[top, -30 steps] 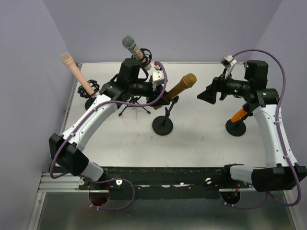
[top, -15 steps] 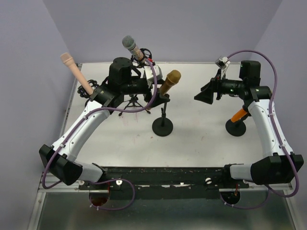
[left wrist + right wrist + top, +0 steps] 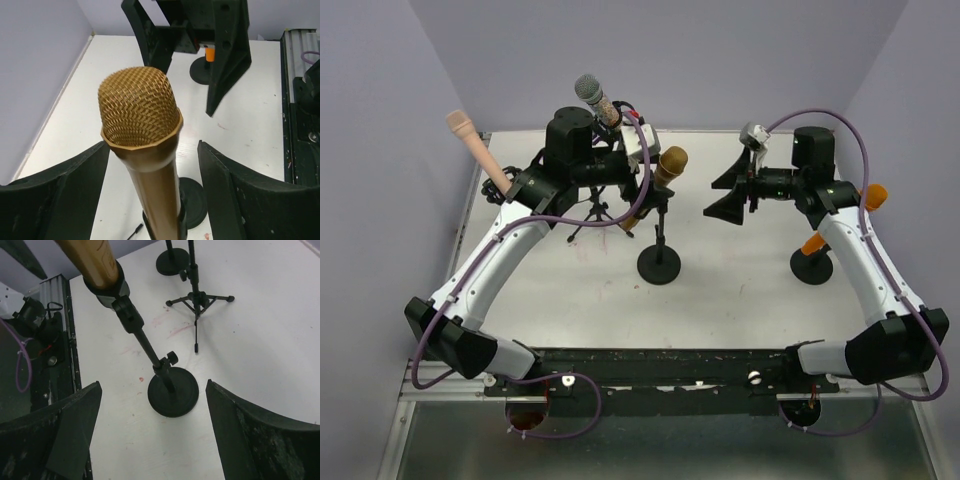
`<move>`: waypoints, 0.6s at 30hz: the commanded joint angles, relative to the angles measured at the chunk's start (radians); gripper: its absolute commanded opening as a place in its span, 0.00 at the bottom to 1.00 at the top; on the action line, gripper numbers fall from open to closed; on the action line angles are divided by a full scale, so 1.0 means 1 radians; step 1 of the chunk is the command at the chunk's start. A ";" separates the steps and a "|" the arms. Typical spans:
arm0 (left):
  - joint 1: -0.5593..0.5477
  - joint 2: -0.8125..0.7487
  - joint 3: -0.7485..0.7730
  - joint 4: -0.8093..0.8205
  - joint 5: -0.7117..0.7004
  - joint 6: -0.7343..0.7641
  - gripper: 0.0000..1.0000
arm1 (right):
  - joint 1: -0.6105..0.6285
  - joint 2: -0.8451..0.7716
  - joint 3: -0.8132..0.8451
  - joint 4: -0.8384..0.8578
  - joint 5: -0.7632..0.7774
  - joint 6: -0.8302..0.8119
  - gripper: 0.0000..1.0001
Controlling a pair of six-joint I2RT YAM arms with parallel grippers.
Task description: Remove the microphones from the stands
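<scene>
Gold microphone [image 3: 140, 115], 1 of 4 in view, sits clipped atop the round-based stand [image 3: 659, 262]. Left gripper [image 3: 151, 150] straddles its handle, fingers wide, gripping nothing; right gripper [image 3: 152, 385] gapes wide, empty.

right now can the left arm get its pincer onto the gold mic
Probably yes. The left pincer is open, and the gold microphone stands between its fingers, with a gap on each side and nothing else between them.

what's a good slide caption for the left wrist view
Left gripper with open fingers either side of the gold microphone on its stand, not yet touching it.
</scene>
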 commanded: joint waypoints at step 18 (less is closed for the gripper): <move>0.028 0.080 0.116 -0.191 0.073 0.092 0.53 | 0.245 0.098 -0.145 0.537 -0.006 0.038 0.85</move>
